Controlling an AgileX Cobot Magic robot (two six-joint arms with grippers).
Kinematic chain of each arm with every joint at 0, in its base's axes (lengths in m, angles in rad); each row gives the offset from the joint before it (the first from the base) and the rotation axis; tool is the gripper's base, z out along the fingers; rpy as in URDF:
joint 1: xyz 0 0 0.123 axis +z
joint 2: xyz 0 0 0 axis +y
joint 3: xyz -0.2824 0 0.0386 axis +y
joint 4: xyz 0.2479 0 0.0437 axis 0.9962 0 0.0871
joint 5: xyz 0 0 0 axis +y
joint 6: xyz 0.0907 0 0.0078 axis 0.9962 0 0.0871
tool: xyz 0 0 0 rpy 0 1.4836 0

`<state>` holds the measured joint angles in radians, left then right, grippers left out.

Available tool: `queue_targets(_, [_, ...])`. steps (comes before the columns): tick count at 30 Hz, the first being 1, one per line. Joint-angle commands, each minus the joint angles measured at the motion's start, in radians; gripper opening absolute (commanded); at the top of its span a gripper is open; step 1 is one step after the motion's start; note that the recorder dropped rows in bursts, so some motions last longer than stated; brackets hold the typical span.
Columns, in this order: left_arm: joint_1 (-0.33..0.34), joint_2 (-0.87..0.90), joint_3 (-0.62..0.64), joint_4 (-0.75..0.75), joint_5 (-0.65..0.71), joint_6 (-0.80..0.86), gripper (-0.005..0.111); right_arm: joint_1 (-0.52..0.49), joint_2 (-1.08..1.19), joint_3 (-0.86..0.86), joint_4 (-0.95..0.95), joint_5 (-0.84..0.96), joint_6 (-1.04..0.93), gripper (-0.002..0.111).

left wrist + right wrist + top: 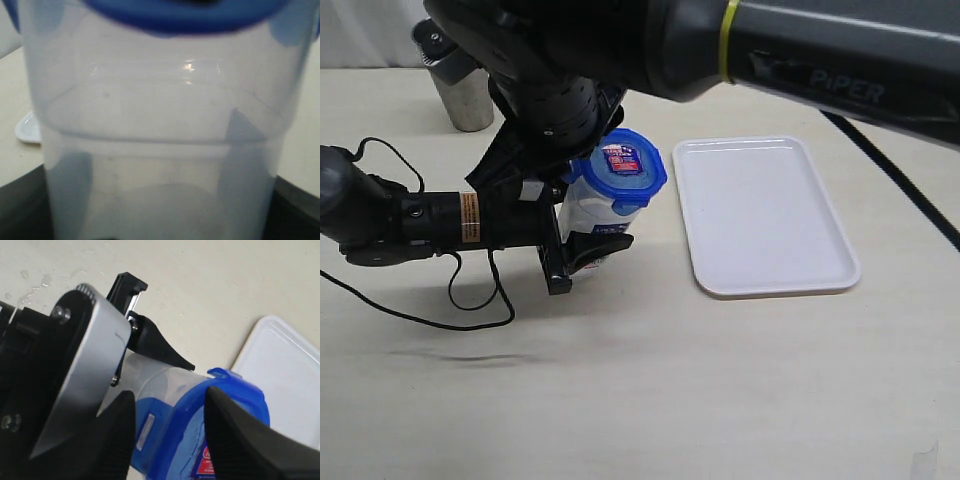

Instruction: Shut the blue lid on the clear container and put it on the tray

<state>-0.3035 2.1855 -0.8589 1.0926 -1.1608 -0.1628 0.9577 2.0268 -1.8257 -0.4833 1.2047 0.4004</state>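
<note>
The clear container [585, 212] is held tilted above the table left of the white tray [765, 215]. The blue lid [620, 165] with its red-blue sticker sits on top of it. My left gripper [588, 228] reaches in from the left and is shut on the container's lower body. In the left wrist view the container [165, 150] fills the frame, with the lid [185, 15] at its top. My right gripper [170, 395] hangs over the lid [235, 405], open. One finger is over the lid's top and the other beside a side flap.
A grey metal cup [460, 85] stands at the back left. A black cable [470, 300] loops on the table under the left arm. The right arm's dark body [800, 50] spans the top of the exterior view.
</note>
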Motion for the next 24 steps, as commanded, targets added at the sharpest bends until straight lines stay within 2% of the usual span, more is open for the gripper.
queue_targets(1, [0.0, -0.01, -0.003, -0.021, -0.049, 0.004, 0.0, 0.0, 0.019, 0.049, 0.025, 0.016, -0.002, 0.037])
queue_targets(9, [0.0, -0.01, -0.003, -0.03, -0.057, 0.004, 0.0, -0.002, 0.019, 0.158, 0.018, 0.016, -0.002, 0.036])
queue_targets(24, [0.0, -0.01, -0.003, -0.03, -0.06, 0.004, 0.0, -0.002, 0.089, 0.156, -0.003, 0.016, -0.037, 0.036])
